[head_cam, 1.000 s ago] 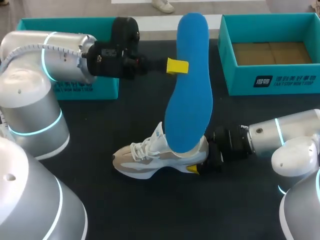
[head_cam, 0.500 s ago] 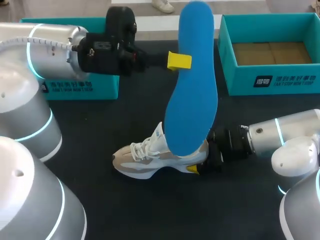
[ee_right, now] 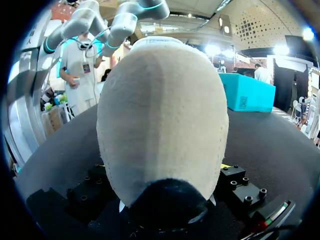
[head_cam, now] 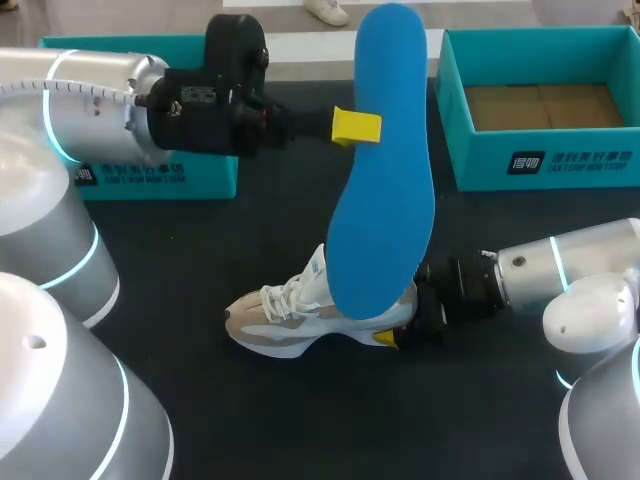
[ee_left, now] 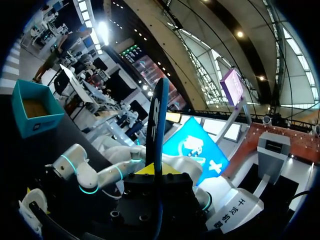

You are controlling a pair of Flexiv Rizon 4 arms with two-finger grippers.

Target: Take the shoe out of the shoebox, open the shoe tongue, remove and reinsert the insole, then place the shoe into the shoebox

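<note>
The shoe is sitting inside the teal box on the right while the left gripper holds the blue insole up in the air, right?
Not quite. The shoe is not inside the teal box on the right. It sits on the black table in front of it, as the head view shows. The left gripper does hold the blue insole up in the air.

Blue insole (head_cam: 385, 170) upright over heel of beige-white shoe (head_cam: 290, 315) standing on its sole, open teal shoebox (head_cam: 540, 165) apart

Bright blue insole (head_cam: 382, 170), cream and beige shoe (head_cam: 290, 322), teal shoebox (head_cam: 545, 160), black table (head_cam: 300, 420)
</note>
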